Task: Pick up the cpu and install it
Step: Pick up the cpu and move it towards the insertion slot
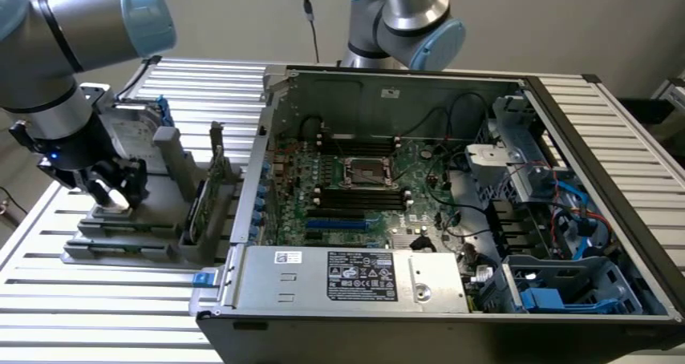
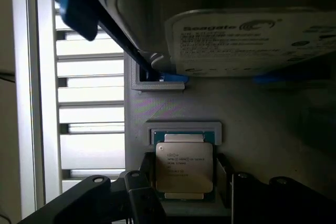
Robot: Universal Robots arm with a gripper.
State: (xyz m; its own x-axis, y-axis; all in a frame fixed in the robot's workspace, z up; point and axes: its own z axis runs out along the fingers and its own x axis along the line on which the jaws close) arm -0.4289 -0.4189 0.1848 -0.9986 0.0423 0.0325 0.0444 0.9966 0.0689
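Pincer closed on the cpu (image 2: 184, 167), one finger at each side.

A robotics lab bench — ribbed silver aluminium-slat table (image 1: 96, 308), opened black desktop computer case (image 1: 428, 188), grey plastic parts fixture (image 1: 139, 236).

Slatted table (image 1: 107, 300): computer case (image 1: 407, 99), grey fixture (image 1: 160, 244).

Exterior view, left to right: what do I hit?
Black gripper → upright green circuit card → square metal-framed processor socket → blue plastic drive bracket
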